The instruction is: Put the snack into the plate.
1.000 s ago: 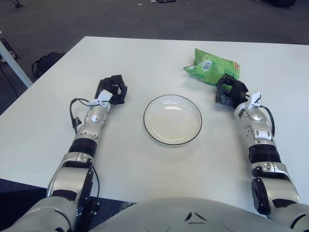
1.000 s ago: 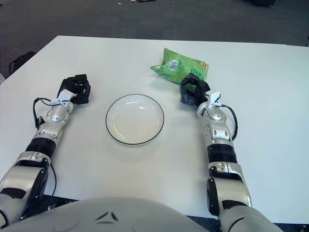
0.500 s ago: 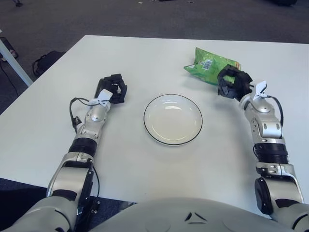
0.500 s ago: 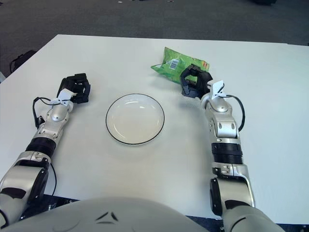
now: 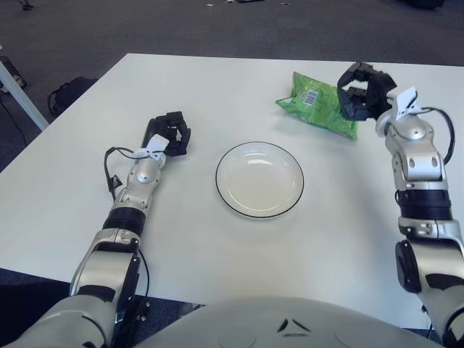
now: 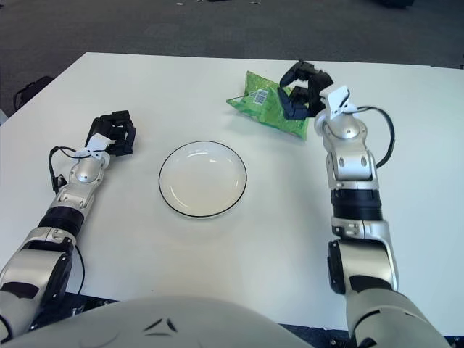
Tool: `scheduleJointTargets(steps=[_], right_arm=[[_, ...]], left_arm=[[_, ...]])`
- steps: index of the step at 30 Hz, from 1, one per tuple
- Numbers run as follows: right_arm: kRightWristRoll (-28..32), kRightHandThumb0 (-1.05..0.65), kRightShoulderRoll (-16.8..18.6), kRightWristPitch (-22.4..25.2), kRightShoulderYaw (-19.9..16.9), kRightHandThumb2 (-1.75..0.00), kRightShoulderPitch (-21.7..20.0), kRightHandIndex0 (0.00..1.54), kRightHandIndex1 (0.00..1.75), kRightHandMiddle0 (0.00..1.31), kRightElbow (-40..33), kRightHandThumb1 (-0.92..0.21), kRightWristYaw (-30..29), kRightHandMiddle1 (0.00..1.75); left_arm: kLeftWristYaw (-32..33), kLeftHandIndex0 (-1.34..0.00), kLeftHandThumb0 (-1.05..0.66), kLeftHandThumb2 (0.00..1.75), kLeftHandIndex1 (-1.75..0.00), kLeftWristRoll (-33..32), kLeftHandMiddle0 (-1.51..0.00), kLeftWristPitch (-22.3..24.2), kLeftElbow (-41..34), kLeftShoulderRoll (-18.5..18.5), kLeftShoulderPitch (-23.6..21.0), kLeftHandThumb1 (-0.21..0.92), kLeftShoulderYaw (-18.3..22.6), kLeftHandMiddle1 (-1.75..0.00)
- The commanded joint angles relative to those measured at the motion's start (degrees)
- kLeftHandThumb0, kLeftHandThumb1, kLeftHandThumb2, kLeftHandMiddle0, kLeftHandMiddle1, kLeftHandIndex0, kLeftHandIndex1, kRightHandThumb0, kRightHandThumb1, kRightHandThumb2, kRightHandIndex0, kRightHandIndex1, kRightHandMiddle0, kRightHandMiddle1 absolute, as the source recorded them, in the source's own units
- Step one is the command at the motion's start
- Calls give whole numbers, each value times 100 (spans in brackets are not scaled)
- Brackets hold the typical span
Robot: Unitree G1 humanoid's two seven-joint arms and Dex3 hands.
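White tabletop point(image 5: 217, 275) fills most of both views, with dark carpet beyond its far edge. On it, toward the far right, lies the green snack bag point(image 5: 317, 106), flat and well apart from the white plate with a dark rim point(image 5: 259, 179), which sits at the centre and holds nothing. The right hand point(image 5: 366, 90) hovers over the bag's right end with fingers closed, holding nothing. To grasp well, it should come down over the bag's middle and pinch the crinkled film firmly, since an end grip would probably let it sag. The left hand point(image 5: 171, 136) shows left of the plate, fingers curled, idle.
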Motion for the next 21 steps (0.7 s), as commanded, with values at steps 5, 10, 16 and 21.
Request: scheduleJointTargets(steps=[5, 10, 16, 21], right_arm=[[-643, -1, -488, -684, 476, -121, -528, 58, 171, 29, 702, -41, 341, 175], [-1160, -1, -704, -1302, 796, -117, -848, 57, 169, 26, 1141, -45, 311, 175], [-2478, -1, -904, -2975, 1605, -105, -1939, 52, 167, 20, 3058, -54, -751, 175], [-3151, -25, -1011, -3736, 2113, -71, -2514, 38, 164, 20, 4302, -78, -1334, 175]], left_arm=[[-130, -111, -50, 105, -175, 70, -137, 302, 313, -184, 668, 59, -162, -175], [-139, -111, -50, 105, -175, 46, -137, 341, 261, -194, 692, 58, -148, -175], [-175, -110, -50, 105, -175, -13, -137, 333, 215, -214, 727, 58, -123, -175], [-156, -110, -50, 105, -175, 36, -137, 318, 172, -190, 756, 58, -151, -175]])
